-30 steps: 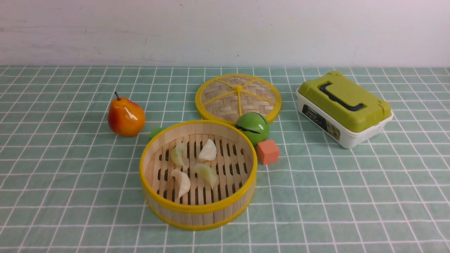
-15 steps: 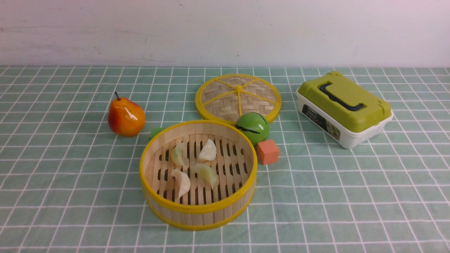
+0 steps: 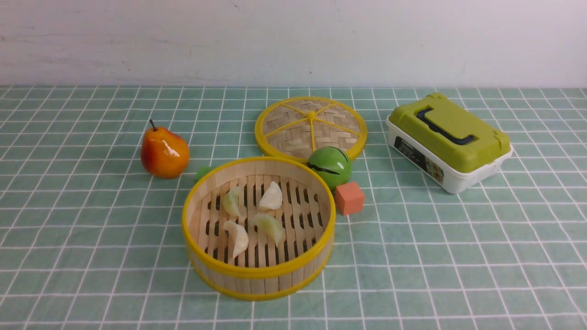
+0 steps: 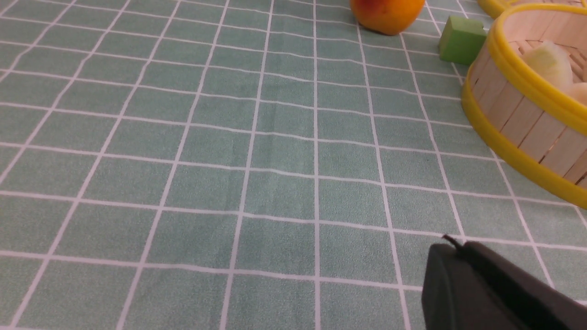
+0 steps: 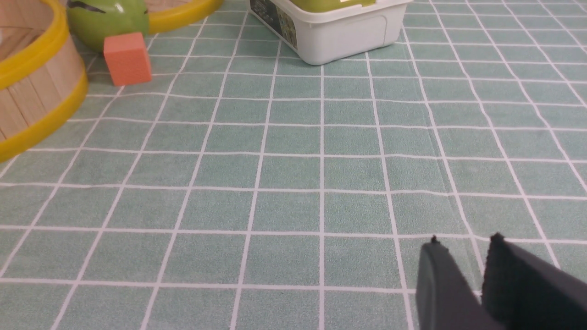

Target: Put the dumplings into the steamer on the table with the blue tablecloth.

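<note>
The round bamboo steamer point(image 3: 258, 272) with yellow rims stands mid-table on the blue tablecloth point(image 3: 458, 256). Several pale dumplings lie on its slatted floor, among them a whitish one point(image 3: 272, 197) and a greenish one point(image 3: 270, 227). Neither arm shows in the front view. In the left wrist view my left gripper point(image 4: 458, 247) hangs shut and empty over bare cloth, well short of the steamer's wall point(image 4: 518, 105), with a dumpling point(image 4: 548, 64) showing over the rim. My right gripper point(image 5: 465, 240) is open by a narrow gap with nothing in it, over bare cloth, far from the steamer point(image 5: 32, 105).
A flat woven lid point(image 3: 311, 126) lies behind the steamer. A green ball point(image 3: 330, 166) and an orange cube point(image 3: 349, 198) sit at the steamer's back right, a small green block point(image 3: 202, 172) and a pear point(image 3: 164, 152) at its back left. A green-lidded box point(image 3: 449, 140) stands on the right.
</note>
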Controlling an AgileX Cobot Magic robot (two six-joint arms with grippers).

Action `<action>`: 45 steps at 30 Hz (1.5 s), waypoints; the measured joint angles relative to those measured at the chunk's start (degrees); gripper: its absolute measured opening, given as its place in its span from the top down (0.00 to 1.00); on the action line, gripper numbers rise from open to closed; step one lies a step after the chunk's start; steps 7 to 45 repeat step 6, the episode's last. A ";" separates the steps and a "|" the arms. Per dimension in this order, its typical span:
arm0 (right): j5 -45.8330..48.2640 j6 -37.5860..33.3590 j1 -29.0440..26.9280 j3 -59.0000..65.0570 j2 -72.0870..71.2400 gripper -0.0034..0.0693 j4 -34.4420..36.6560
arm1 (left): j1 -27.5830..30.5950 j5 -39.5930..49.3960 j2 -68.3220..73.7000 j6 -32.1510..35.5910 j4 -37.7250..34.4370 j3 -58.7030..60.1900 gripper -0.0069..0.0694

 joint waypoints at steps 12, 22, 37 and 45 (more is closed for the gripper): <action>0.00 0.00 0.00 0.00 0.00 0.72 0.00 | 0.00 0.00 0.00 0.00 -0.05 0.00 0.90; 0.00 0.00 0.00 0.00 0.00 0.72 0.00 | 0.00 0.00 0.00 0.00 -0.05 0.00 0.90; 0.00 0.00 0.00 0.00 0.00 0.72 0.00 | 0.00 0.00 0.00 0.00 -0.05 0.00 0.90; 0.00 0.00 0.00 0.00 0.00 0.72 0.00 | 0.00 0.00 0.00 0.00 -0.05 0.00 0.90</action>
